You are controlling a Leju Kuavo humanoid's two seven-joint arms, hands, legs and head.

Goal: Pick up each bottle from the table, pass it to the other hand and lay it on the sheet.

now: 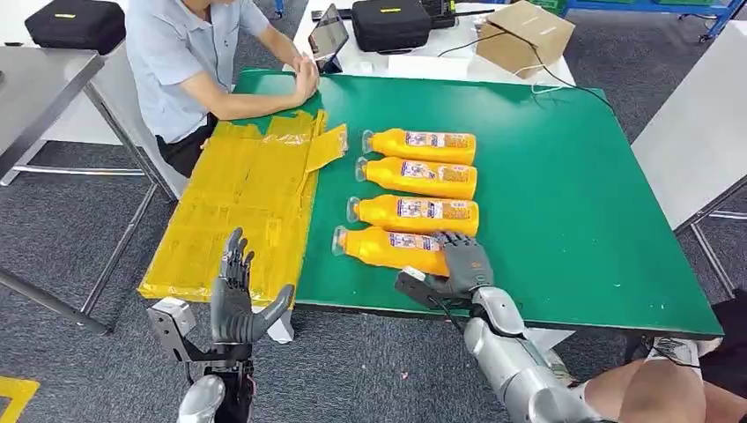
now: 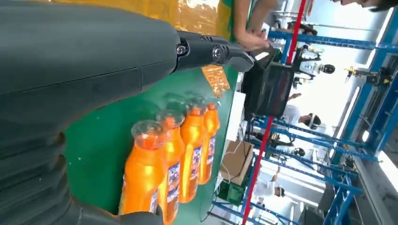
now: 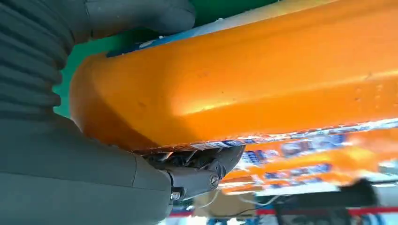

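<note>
Four orange bottles lie side by side on the green table [image 1: 564, 194], caps pointing toward the yellow sheet [image 1: 238, 203]. My right hand [image 1: 462, 264] grips the base end of the nearest bottle [image 1: 388, 248], which still lies on the table. In the right wrist view that bottle [image 3: 244, 79] sits between the thumb and the fingers [image 3: 192, 180] of my right hand [image 3: 70, 178]. My left hand [image 1: 236, 300] is held upright and open over the sheet's near edge, holding nothing. In the left wrist view the bottle row [image 2: 169, 164] lies beyond my left hand [image 2: 94, 61].
A person [image 1: 189, 62] sits at the table's far left corner, hands [image 1: 304, 79] resting by the sheet's far end. A tablet [image 1: 328, 37], a black case [image 1: 392, 22] and a cardboard box [image 1: 524, 35] stand behind the table. Another person's legs [image 1: 669, 388] are at my right.
</note>
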